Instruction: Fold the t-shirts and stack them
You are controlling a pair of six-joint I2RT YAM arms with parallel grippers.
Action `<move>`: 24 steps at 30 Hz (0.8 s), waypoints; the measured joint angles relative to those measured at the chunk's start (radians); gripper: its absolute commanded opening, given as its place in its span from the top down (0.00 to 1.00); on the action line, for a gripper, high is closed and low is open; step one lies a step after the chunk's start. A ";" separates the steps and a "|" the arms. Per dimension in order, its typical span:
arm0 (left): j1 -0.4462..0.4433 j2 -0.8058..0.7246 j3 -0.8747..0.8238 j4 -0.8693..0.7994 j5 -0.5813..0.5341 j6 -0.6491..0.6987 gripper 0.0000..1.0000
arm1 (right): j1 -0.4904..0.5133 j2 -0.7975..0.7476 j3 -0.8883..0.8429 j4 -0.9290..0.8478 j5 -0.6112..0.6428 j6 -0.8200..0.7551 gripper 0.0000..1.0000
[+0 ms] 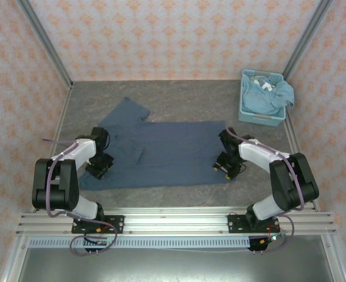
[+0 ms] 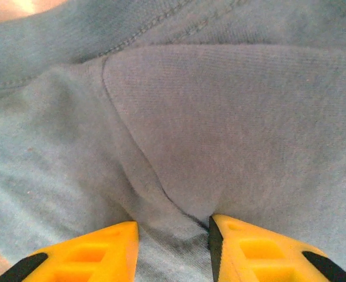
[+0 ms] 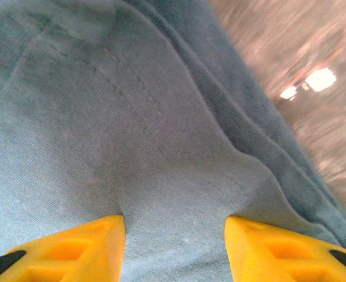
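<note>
Two yellow fingers (image 2: 96,255) of your left gripper (image 1: 98,166) sit a little apart in the wrist view, with a soft ridge of the dark blue t-shirt (image 1: 167,154) bunched between them, and you cannot tell if it is pinched tight. Your right gripper (image 1: 224,167) has its fingers (image 3: 278,252) about half open, tips pressed on the ribbed knit cloth near a stitched hem. From above you see the shirt spread flat on the grey, stone-look worktop (image 1: 190,97) with a gripper at each side edge, and lighter blue shirts (image 1: 268,97) crumpled in the hard plastic basket (image 1: 259,120) at the far right corner.
</note>
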 measured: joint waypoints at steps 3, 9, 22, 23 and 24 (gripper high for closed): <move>0.030 -0.013 0.000 -0.040 -0.031 0.000 0.55 | 0.031 -0.004 0.000 -0.009 -0.014 0.025 0.49; 0.033 -0.042 0.180 -0.109 -0.071 0.023 0.50 | 0.034 -0.080 0.073 -0.069 0.062 0.024 0.46; -0.034 0.578 1.014 0.011 -0.010 0.116 0.48 | -0.021 0.161 0.515 0.074 0.192 -0.190 0.42; -0.037 0.634 1.075 0.012 -0.005 0.121 0.48 | -0.031 0.195 0.546 0.077 0.191 -0.200 0.42; -0.039 0.686 1.133 0.013 -0.002 0.125 0.48 | -0.040 0.229 0.576 0.080 0.191 -0.207 0.42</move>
